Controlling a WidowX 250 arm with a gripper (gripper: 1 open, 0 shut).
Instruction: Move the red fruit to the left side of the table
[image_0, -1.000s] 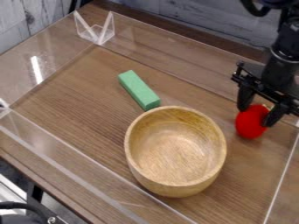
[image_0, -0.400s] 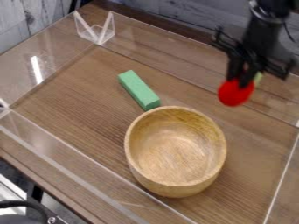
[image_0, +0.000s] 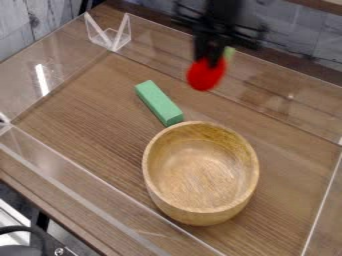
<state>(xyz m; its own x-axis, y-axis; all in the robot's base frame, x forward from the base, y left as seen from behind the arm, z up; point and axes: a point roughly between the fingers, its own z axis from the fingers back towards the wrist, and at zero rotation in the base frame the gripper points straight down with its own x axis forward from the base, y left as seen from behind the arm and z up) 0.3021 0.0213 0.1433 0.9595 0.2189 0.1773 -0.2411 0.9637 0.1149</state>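
Note:
The red fruit (image_0: 202, 73) hangs in the air above the back middle of the table (image_0: 80, 110), blurred by motion. My gripper (image_0: 211, 58) comes down from the top of the camera view and is shut on the fruit's upper part. Fruit and gripper are behind and to the right of the green block, above the wood-grain surface.
A green rectangular block (image_0: 158, 102) lies left of centre. A round wooden bowl (image_0: 201, 171) sits in the front middle. Low clear acrylic walls (image_0: 47, 60) edge the table, with a clear bracket (image_0: 110, 33) at the back left corner.
The gripper closed on the red fruit at the right side, lifted it off the table and carried it left toward the back middle.

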